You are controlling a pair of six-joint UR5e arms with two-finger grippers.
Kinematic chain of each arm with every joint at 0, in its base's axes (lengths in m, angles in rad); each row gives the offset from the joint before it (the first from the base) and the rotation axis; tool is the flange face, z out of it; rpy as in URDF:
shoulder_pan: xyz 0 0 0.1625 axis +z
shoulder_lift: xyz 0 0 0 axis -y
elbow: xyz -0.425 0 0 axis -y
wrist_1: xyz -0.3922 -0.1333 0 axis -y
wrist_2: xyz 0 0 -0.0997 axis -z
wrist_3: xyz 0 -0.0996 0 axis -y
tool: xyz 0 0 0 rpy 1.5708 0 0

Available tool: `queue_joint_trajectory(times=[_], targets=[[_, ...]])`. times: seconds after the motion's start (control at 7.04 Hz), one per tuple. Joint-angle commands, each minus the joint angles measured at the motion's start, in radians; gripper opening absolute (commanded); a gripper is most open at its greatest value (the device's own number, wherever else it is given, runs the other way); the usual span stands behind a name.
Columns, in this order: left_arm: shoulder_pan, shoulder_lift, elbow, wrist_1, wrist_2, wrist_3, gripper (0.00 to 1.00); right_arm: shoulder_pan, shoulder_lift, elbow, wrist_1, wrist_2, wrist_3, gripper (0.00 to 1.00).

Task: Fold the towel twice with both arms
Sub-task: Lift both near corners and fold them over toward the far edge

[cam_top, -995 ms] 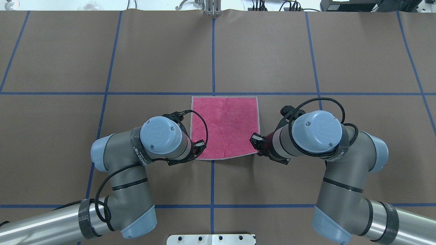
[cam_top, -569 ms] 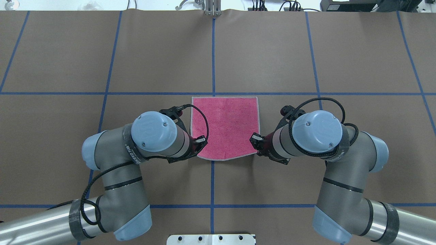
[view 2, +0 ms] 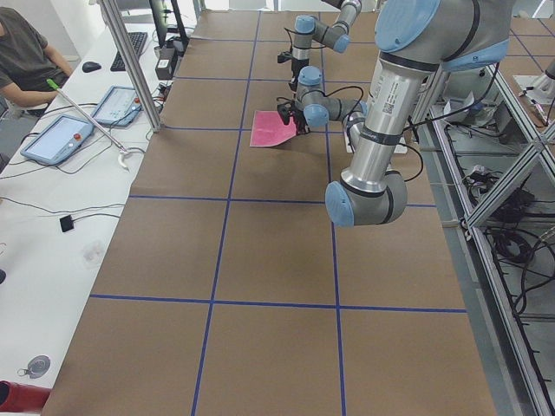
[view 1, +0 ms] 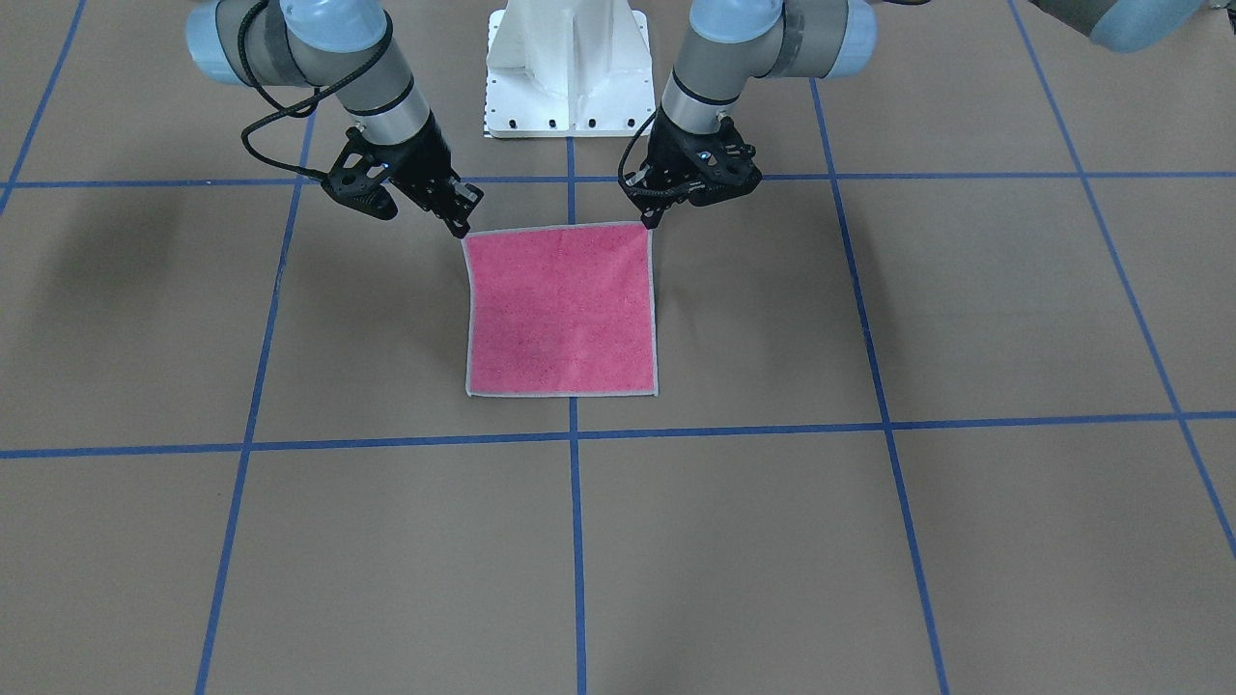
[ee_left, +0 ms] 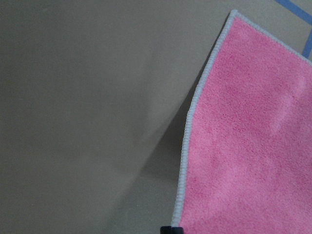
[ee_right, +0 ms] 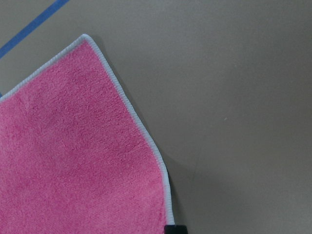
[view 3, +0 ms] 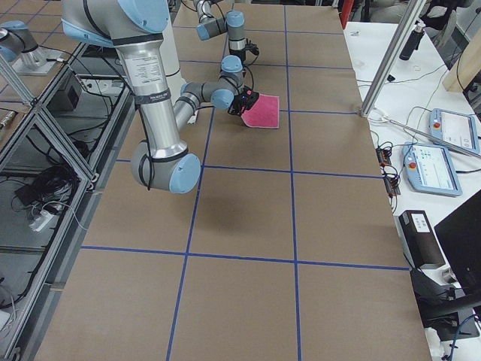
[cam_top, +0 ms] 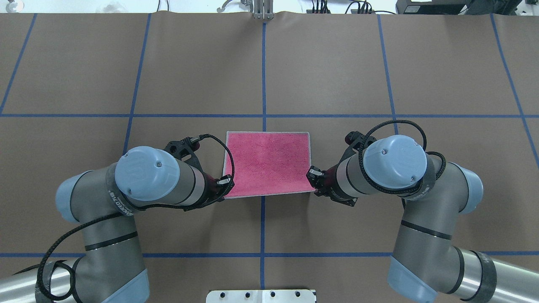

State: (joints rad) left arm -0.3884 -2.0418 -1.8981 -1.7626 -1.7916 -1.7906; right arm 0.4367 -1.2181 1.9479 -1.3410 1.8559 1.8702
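Pink terry faces up on the towel (cam_top: 267,164), which lies near the middle of the brown table (cam_top: 337,63); its far edge rests on the surface and its robot-side edge is raised, with a shadow beneath it in both wrist views. The left gripper (cam_top: 225,183) has its jaws pressed together on the near left corner; the right gripper (cam_top: 312,176) does the same on the near right corner; each pinches only the stitched edging at the tip.

The step in hand looks like the first fold, carrying the raised edge over to the far edge. To do it well, both arms should travel at one height and one pace, so the held edge is taut and parallel to the far one. They should lift enough that the cloth clears itself, then lay the held corners over the far corners before letting go. Nothing pins the far edge, so a pull toward the robot may drag it.

The pinch itself is hard to see; the left wrist view shows only a sliver of black fingertip (ee_left: 168,229) at its bottom border; the cloth's underside shows in no view; in the side views the grippers are too small to judge.
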Motion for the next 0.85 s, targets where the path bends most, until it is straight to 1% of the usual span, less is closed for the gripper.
queue_joint_trajectory(times=[0.0,0.28,0.57,0.71], targets=[[0.01,-0.005,-0.009,0.0,0.0,-0.039,0.0,-0.018,0.0,0.011,0.002,0.017,0.004,0.0],[0.019,-0.008,-0.007,0.0,0.0,-0.042,0.0,-0.024,-0.004,0.026,0.0,0.023,0.004,0.0],[0.02,-0.015,0.002,-0.001,-0.002,-0.056,0.0,-0.023,-0.008,0.049,0.0,0.061,0.004,0.0],[0.02,-0.03,0.017,-0.001,0.001,-0.055,0.0,-0.016,0.0,0.042,-0.001,0.077,0.004,0.0]])
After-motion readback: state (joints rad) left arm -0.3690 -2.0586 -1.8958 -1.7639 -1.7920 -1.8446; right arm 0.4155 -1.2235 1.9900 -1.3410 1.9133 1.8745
